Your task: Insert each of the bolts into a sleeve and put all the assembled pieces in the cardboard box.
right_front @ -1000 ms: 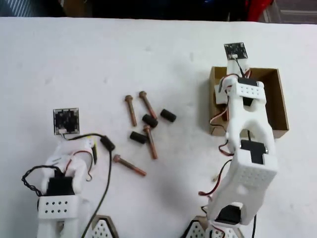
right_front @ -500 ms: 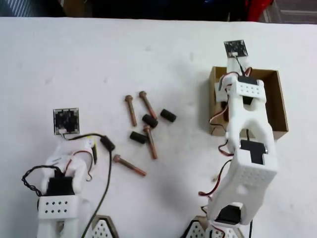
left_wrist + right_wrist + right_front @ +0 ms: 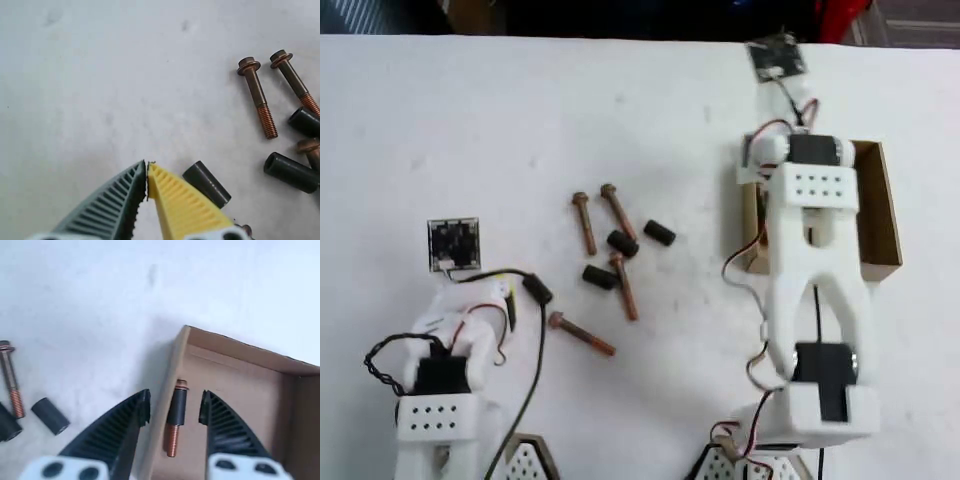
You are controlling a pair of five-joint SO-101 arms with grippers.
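My right gripper (image 3: 174, 407) hangs open over the cardboard box (image 3: 235, 352). Directly below the gap between its fingers, an assembled bolt in a black sleeve (image 3: 175, 407) lies on the box floor by the left wall. In the high view the right arm (image 3: 810, 250) stretches over the box (image 3: 882, 210). Several loose copper bolts (image 3: 624, 285) and black sleeves (image 3: 659, 233) lie at mid-table. My left gripper (image 3: 146, 170) is shut on nothing and points at bare table. One sleeve (image 3: 206, 184) lies just beside its yellow finger (image 3: 180, 200). Two bolts (image 3: 257, 95) lie farther off.
The left arm (image 3: 440, 370) sits at the front left, with a black cable (image 3: 532, 370) trailing beside it. Bare white table (image 3: 470, 120) spreads over the far left, and the table's far edge runs just beyond the box.
The right arm has risen higher over the box, its wrist camera moving toward the table's far edge. The left arm and the loose parts have stayed put.
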